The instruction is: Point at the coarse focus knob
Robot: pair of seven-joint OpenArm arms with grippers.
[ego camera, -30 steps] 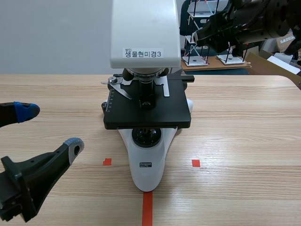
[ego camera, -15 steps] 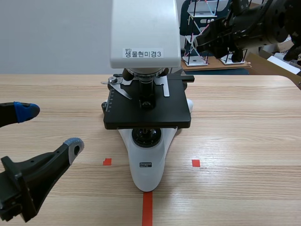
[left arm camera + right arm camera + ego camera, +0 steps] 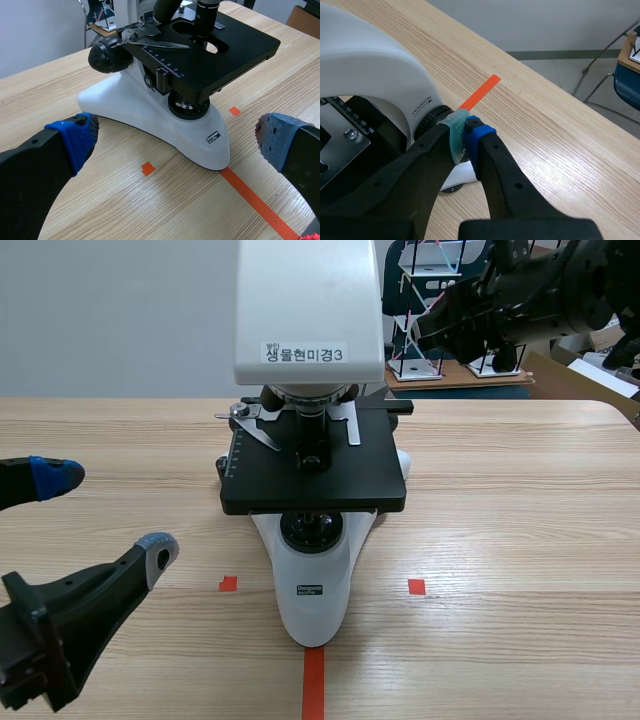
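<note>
A white microscope point(image 3: 310, 600) with a black stage point(image 3: 315, 465) stands mid-table. Its black coarse focus knob point(image 3: 107, 55) shows on the side of the arm, ahead of my open left gripper point(image 3: 175, 142). That gripper point(image 3: 105, 512) sits low at the table's left front, holding nothing. My right arm is raised behind the microscope, and its gripper point(image 3: 420, 325) is shut on nothing. In the right wrist view the shut fingertips point(image 3: 464, 135) rest right beside the black knob ring point(image 3: 429, 121) marked "TENSION" on the microscope's white arm point(image 3: 370, 75). I cannot tell whether they touch it.
The table's far right edge point(image 3: 560, 95) runs close behind the microscope, with floor and a chair point(image 3: 625, 75) beyond. Wire models on a board point(image 3: 430, 365) stand behind the table. Orange-red tape marks lie in front of the microscope base.
The right arm has barely shifted at the top of the scene view, then held still. The left arm has not moved.
</note>
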